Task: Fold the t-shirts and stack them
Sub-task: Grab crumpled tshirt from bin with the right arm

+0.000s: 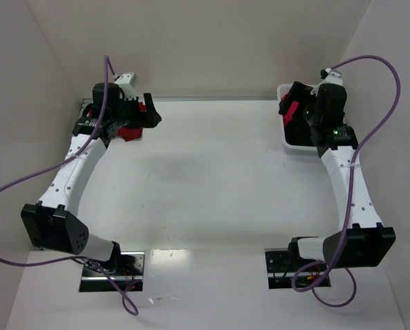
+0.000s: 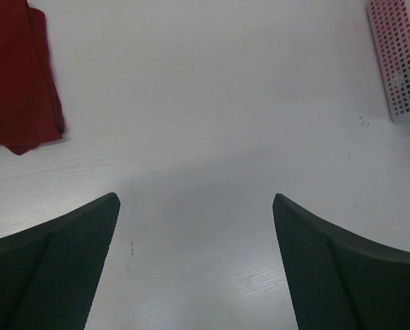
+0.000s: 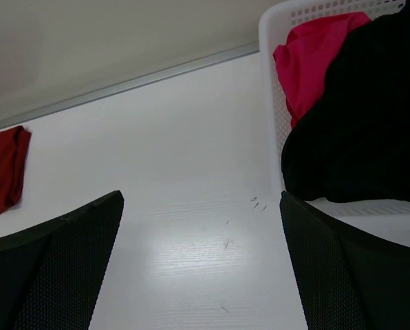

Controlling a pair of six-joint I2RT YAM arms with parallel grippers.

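Near to far, here's what you've got. Both arm bases sit at the near edge of the table (image 1: 212,179), and the middle of it is just bare white top.

Your left gripper (image 2: 195,199) hangs over the far left with its jaws spread wide and nothing between them. Same for the right gripper (image 3: 201,196) at the far right: wide apart, holding nothing.

The dark red shirt (image 2: 19,75) lies on the table at the far left, just beside the left gripper. From the top the arm covers most of it, and the left wrist view cuts it off at the frame edge, so you can't really tell how neatly it's folded.

The basket (image 3: 274,137) is at the far right corner. The black shirt (image 3: 363,117) is piled in it and stays inside the near rim, with the pink shirt (image 3: 311,55) tucked behind it. Both run out of frame, and from the top the right arm blocks about half of the basket.
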